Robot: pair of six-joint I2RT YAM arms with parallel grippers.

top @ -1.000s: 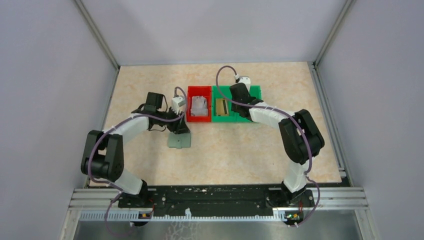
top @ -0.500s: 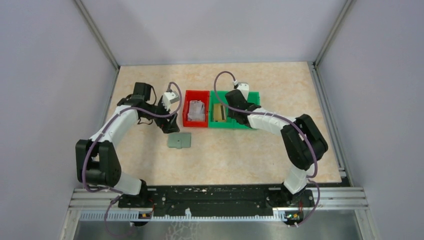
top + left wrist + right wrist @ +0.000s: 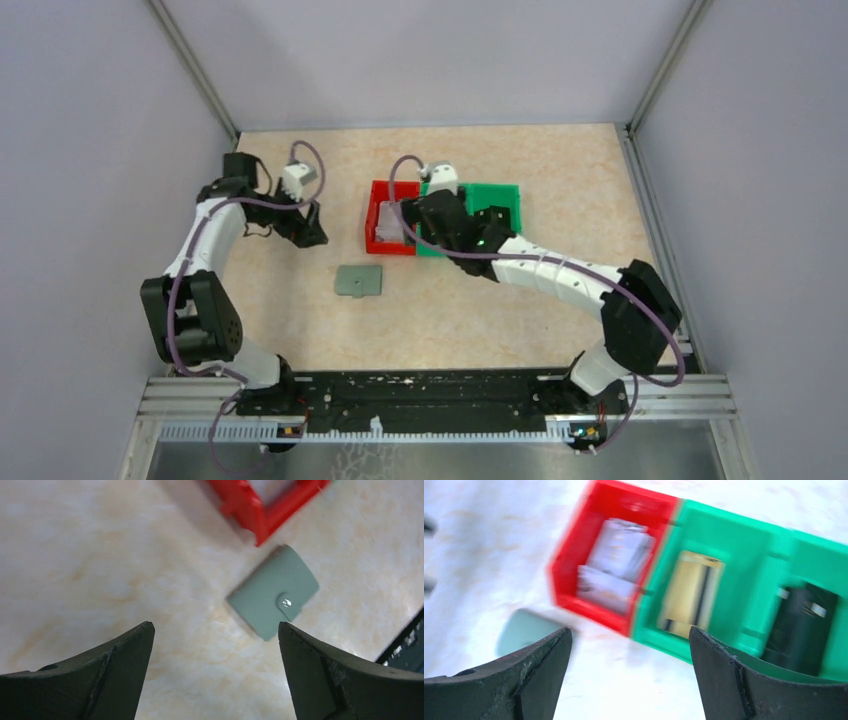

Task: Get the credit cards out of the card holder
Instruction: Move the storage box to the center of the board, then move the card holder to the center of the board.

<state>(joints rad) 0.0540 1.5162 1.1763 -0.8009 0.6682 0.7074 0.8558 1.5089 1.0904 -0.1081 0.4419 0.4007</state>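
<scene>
- The card holder lies flat and closed on the bench, with its small tab fastened. It is near a corner of the red bin but does not touch it.
- The left pincer hangs over the bench with its jaws spread wide and nothing in them.
- The right pincer is above the bins, also wide apart and empty.
- Pale cards lie in the red bin.
- A yellowish card and a dark card, both blurred, lie in separate compartments of the green bin, which stands against the red one.
</scene>
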